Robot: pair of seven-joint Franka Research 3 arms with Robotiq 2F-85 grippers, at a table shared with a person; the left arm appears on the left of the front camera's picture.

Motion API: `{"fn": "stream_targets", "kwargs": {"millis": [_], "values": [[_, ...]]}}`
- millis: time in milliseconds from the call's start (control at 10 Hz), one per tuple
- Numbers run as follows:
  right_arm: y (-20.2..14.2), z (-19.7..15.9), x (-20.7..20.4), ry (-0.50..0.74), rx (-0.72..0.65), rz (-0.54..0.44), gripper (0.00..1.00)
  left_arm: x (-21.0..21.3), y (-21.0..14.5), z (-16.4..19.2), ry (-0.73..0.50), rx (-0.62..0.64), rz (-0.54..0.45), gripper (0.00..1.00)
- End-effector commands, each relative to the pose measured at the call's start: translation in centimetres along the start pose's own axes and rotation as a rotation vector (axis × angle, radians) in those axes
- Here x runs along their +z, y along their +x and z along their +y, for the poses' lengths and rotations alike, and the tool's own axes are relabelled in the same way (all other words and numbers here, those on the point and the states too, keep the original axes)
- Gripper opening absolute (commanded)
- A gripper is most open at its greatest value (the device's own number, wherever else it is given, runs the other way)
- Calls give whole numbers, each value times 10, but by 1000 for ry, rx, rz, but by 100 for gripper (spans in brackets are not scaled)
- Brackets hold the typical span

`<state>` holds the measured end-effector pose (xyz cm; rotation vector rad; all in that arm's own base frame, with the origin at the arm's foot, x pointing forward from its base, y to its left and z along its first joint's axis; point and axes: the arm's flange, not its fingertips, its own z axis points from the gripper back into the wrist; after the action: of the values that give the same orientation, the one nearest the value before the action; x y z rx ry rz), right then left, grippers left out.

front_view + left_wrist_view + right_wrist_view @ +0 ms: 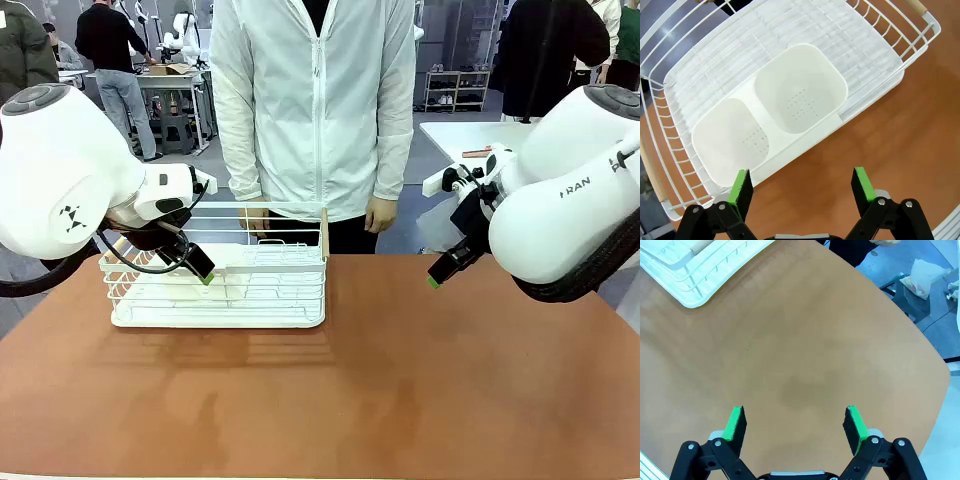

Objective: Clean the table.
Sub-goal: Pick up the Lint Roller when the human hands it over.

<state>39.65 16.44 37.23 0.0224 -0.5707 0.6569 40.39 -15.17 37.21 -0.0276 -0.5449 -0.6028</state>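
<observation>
The reddish-brown table (380, 370) spreads across the front view, with a white wire dish rack (225, 285) on its far left part. My left gripper (203, 268) hovers over the rack's near edge, open and empty. Seen from the left wrist, my left gripper (801, 184) hangs above the table (880, 150) just beside the rack (865, 60), whose white two-cup insert (775, 112) lies below. My right gripper (440, 272) hangs open above the table's right part. The right wrist view has my right gripper (796, 424) open over bare table (805, 355), with nothing between the fingers.
A person in a white jacket (315, 100) stands at the far edge behind the rack, hands down. A smaller white table (470, 135) stands behind on the right. The rack's corner (695, 270) and the table's rounded far edge (935, 360) appear from the right wrist.
</observation>
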Motion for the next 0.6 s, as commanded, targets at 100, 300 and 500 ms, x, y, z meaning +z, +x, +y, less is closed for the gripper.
{"fn": "stream_targets", "kwargs": {"millis": [100, 300, 500], "values": [[0, 0, 0, 0, 0, 0, 100, 0, 0, 0, 0, 0, 0, 100], [0, 0, 0, 0, 0, 0, 100, 0, 0, 0, 0, 0, 0, 100], [0, 0, 0, 0, 0, 0, 100, 0, 0, 0, 0, 0, 0, 100]]}}
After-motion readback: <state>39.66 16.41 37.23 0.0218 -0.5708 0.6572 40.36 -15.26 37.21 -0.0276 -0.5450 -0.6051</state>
